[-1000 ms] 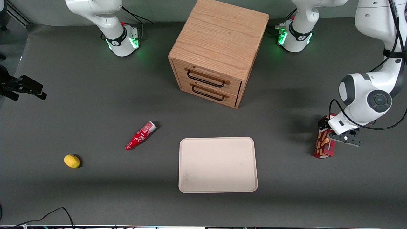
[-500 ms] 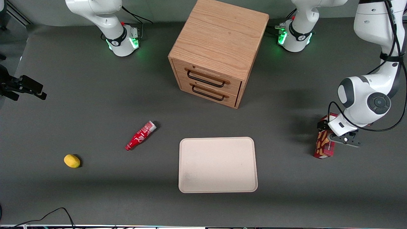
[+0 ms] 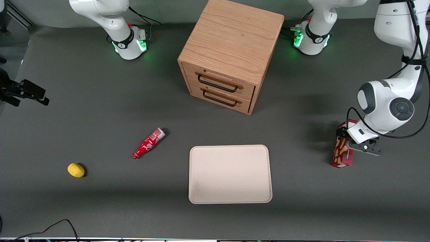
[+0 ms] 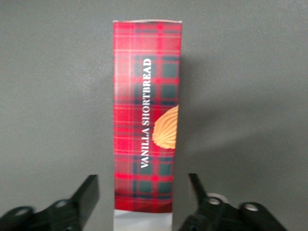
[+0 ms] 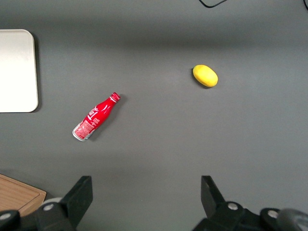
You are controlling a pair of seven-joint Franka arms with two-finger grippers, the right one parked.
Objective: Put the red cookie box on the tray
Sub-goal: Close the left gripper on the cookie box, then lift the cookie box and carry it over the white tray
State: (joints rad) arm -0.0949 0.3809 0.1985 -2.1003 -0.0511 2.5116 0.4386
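The red cookie box (image 3: 342,155), dark red plaid with tan cookie pictures, lies on the table toward the working arm's end. In the left wrist view the box (image 4: 147,120) runs lengthwise between my fingers, with its white end panel near the hand. My left gripper (image 3: 348,141) sits low over the box and is open. Its fingers (image 4: 89,192) stand either side of the box with a gap on each side, as the left wrist view (image 4: 143,195) shows. The pale beige tray (image 3: 230,174) lies flat and bare near the table's middle, well apart from the box.
A wooden two-drawer cabinet (image 3: 231,53) stands farther from the front camera than the tray. A small red bottle (image 3: 148,143) and a yellow lemon (image 3: 76,170) lie toward the parked arm's end.
The working arm's wrist has shifted slightly over the box. The box, tray and other objects have not moved.
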